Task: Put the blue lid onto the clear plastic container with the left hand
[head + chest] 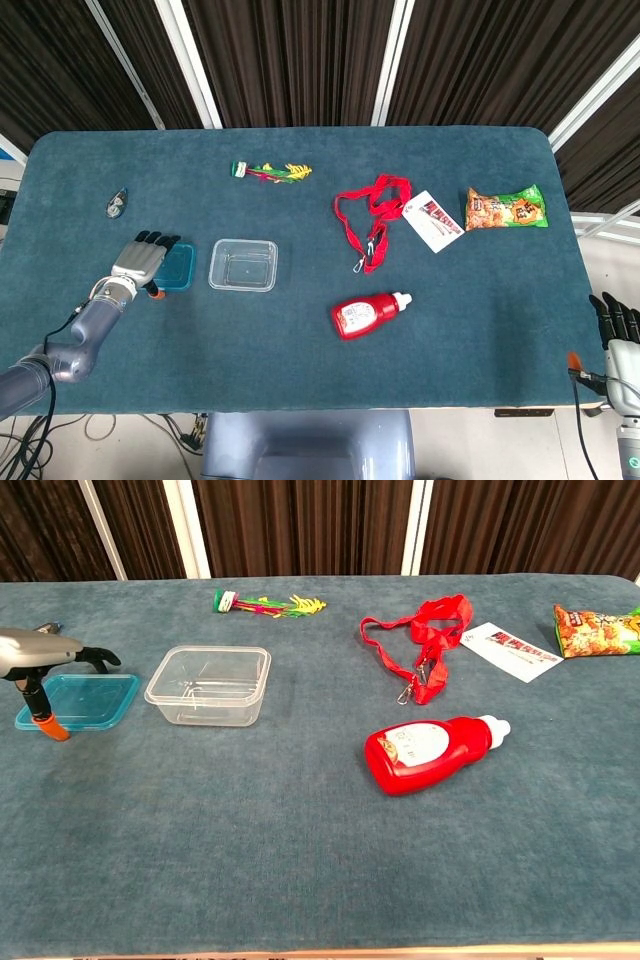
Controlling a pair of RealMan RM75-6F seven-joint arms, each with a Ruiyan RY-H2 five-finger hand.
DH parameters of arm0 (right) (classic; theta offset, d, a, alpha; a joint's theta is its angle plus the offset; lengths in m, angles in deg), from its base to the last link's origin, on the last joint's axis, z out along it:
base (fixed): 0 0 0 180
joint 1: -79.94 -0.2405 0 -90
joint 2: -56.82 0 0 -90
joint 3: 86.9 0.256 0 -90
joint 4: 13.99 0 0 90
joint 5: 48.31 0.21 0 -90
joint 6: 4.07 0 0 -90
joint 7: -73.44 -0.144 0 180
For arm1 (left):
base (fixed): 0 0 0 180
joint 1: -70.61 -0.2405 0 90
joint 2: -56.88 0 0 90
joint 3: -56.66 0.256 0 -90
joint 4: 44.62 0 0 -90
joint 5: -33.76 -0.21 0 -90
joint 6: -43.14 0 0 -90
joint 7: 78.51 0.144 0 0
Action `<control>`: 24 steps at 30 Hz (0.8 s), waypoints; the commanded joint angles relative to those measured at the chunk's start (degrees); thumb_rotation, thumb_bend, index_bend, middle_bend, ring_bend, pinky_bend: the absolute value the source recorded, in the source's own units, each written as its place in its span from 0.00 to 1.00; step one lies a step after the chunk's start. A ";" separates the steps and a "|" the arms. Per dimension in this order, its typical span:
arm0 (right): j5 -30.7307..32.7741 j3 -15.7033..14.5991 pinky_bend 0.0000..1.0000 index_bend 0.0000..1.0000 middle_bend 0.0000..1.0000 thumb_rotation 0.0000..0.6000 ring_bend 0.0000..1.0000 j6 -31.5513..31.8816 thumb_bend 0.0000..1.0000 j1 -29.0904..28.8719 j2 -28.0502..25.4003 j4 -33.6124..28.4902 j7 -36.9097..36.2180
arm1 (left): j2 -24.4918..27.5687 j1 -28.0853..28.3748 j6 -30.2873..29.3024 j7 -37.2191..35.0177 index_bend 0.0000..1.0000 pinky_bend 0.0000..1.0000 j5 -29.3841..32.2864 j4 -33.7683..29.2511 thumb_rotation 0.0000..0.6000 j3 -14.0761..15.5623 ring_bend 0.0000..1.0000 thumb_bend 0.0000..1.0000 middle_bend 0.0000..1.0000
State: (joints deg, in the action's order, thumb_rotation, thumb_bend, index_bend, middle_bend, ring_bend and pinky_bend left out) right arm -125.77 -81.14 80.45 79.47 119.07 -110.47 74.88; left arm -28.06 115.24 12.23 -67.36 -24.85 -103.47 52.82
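Note:
The blue lid (pixel 182 268) (pixel 88 700) lies flat on the table just left of the clear plastic container (pixel 243 265) (pixel 208 685), which stands upright with nothing in it. My left hand (pixel 140 262) (pixel 40 650) hovers over the lid's left part, fingers stretched out above it. Its orange-tipped thumb points down beside the lid's near-left corner. Nothing is held in it. My right hand (pixel 618 335) stays off the table's near right corner with straight, parted fingers and holds nothing.
A red bottle (pixel 368 314) lies right of the container toward the front. Behind it lie a red lanyard (pixel 370 215) with a white card (pixel 432 221), a snack bag (pixel 505 208), a bundle of coloured sticks (pixel 270 172) and a small dark item (pixel 115 203).

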 commanded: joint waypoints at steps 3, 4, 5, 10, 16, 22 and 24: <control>0.06 0.01 0.00 0.06 0.04 1.00 0.03 -0.02 0.39 0.02 -0.06 -0.10 0.08 | 0.17 0.07 -0.18 -0.17 0.00 0.00 -0.43 -0.26 1.00 0.11 0.00 0.07 0.09; 0.07 0.02 0.00 0.06 0.04 1.00 0.03 0.02 0.39 0.03 -0.06 -0.13 0.07 | 0.18 0.06 -0.19 -0.23 0.00 0.00 -0.47 -0.28 1.00 0.13 0.00 0.08 0.10; 0.10 0.05 0.00 0.06 0.04 1.00 0.03 0.04 0.39 0.04 -0.07 -0.17 0.06 | 0.18 0.07 -0.16 -0.29 0.00 0.00 -0.51 -0.28 1.00 0.16 0.00 0.08 0.11; 0.24 0.05 0.00 0.06 0.04 1.00 0.03 0.00 0.39 0.08 -0.07 -0.26 0.10 | 0.06 0.04 0.04 -0.37 0.00 0.00 -0.35 0.52 1.00 0.36 0.00 0.09 0.17; 0.41 0.10 0.00 0.06 0.04 1.00 0.03 -0.05 0.39 0.10 -0.09 -0.42 0.16 | 0.00 0.04 -0.05 -0.16 0.00 0.00 -0.10 0.92 1.00 0.49 0.00 0.09 0.22; 0.41 0.04 0.00 0.06 0.04 1.00 0.03 -0.21 0.39 0.07 -0.09 -0.48 0.15 | 0.21 -0.09 -0.87 -0.33 0.00 0.00 -0.30 0.46 1.00 0.27 0.00 0.10 0.25; 0.46 0.07 0.00 0.06 0.04 1.00 0.03 -0.22 0.39 0.07 -0.09 -0.49 0.16 | 0.29 -0.17 -1.10 -0.48 0.00 0.00 -0.43 0.25 1.00 0.22 0.00 0.11 0.26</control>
State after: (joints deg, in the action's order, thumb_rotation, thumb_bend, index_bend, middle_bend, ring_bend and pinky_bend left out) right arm -125.32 -81.07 80.24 79.54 118.98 -110.96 75.04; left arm -27.79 115.09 11.15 -67.82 -25.26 -103.19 53.05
